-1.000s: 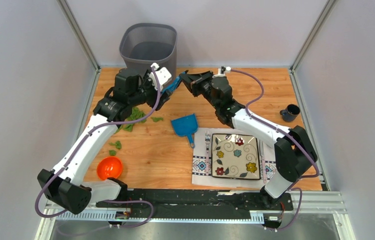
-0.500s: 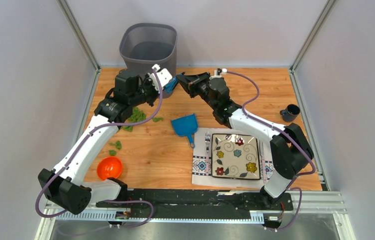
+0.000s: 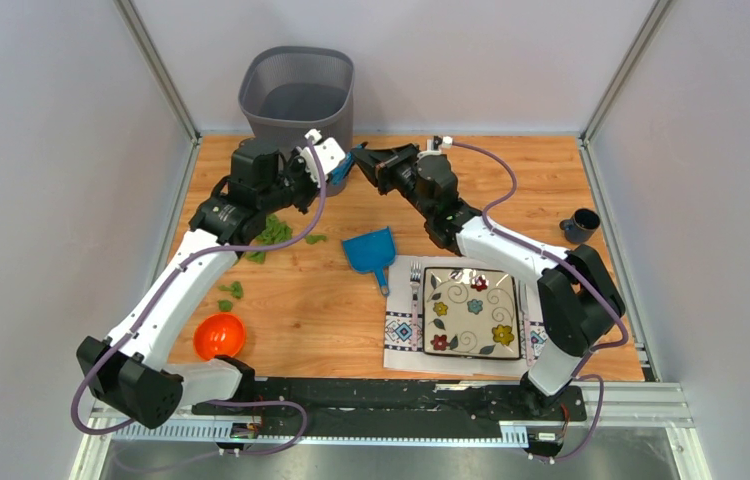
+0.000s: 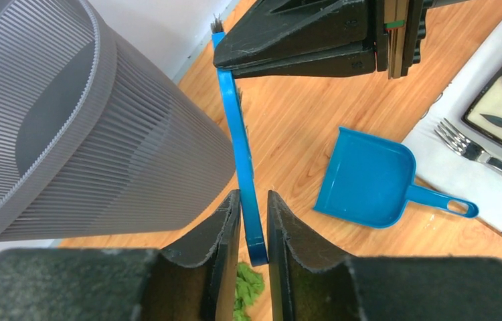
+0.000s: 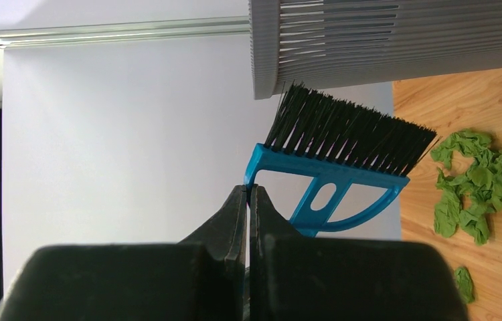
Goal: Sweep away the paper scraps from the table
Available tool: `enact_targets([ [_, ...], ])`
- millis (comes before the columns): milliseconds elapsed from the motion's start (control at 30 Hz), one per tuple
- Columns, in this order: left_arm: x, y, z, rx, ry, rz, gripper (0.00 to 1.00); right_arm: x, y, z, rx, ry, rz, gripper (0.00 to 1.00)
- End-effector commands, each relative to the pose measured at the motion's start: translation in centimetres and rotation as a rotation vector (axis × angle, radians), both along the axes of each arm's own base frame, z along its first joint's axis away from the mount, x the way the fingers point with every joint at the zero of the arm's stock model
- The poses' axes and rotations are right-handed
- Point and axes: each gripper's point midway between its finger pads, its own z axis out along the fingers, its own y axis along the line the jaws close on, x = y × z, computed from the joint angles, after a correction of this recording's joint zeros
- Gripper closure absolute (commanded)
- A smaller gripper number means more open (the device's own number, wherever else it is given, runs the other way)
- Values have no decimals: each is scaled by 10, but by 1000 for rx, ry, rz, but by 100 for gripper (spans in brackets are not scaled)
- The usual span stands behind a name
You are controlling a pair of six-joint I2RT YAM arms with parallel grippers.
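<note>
Both arms reach to the far-left part of the table (image 3: 301, 310), their tips meeting just in front of the grey mesh bin (image 3: 296, 95). Left gripper (image 4: 255, 227): fingers closing around the lower handle of the blue brush (image 4: 238, 127), one pad on each flat side, a small gap still visible. Right gripper (image 5: 249, 194): jaws pressed together, and in its wrist view the corner of the brush head sits right at the closed tips – it looks pinched there. The brush hangs in the air between the two, black bristles pointing toward the bin wall. The paper scraps (image 3: 271, 232) lie on the wood on the left side: the main green cluster is beneath the left arm's forearm, a single bit (image 3: 314, 239) lies just to its right, and a smaller bunch (image 3: 231, 291) sits nearer the front, close to the orange bowl (image 3: 219, 335). The left wrist view shows part of the cluster directly below the handle. The blue dustpan (image 3: 369, 250) lies flat near mid-table, apart from the scraps, its handle reaching toward the white patterned placemat (image 3: 403, 330). On the placemat – a square floral plate (image 3: 471, 312) with a fork (image 3: 415, 285) at its left. A dark cup (image 3: 581, 225) stands at the right edge.
</note>
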Motion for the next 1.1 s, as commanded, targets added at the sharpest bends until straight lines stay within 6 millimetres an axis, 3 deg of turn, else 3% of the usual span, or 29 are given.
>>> enact_targets([
  [0, -5, -6, -4, -11, 32, -34, 69, 1, -2, 43, 90, -85, 3, 100],
  [200, -1, -3, -3, -11, 27, -10, 68, 2, -6, 45, 92, -93, -4, 100],
  [367, 1, -5, 2, -36, 26, -8, 84, -3, -1, 45, 88, -98, 39, 100],
  [433, 0, -7, 0, -39, 35, -15, 100, -3, 0, 46, 91, -101, 45, 100],
  [600, 4, 2, -4, -43, 43, 57, 100, -6, 6, 41, 40, -141, 78, 100],
  [633, 7, 11, -3, -57, 50, 106, 100, -3, 7, 46, 10, -173, 97, 93],
  [667, 12, 22, -3, -55, 47, 170, 100, -5, 10, 45, -35, -196, 126, 56],
  [733, 14, 45, -4, -74, 62, 257, 100, -13, 25, 30, -257, -279, 238, 26],
  [767, 13, 55, -7, -73, 77, 290, 100, -18, 30, 21, -367, -313, 276, 0],
  [800, 12, 63, -11, -79, 94, 312, 100, -18, 28, 7, -541, -397, 285, 0],
  [833, 12, 80, -10, -94, 99, 358, 100, -30, 28, -16, -685, -363, 331, 0],
  [867, 8, 86, -15, -93, 125, 369, 100, -37, 23, -19, -770, -391, 329, 0],
  [1000, -11, 105, -36, -7, 212, 380, 100, -50, -16, -55, -1102, -413, 288, 0],
  [1067, -26, 115, -48, 62, 277, 385, 100, -60, -41, -83, -1301, -384, 306, 0],
])
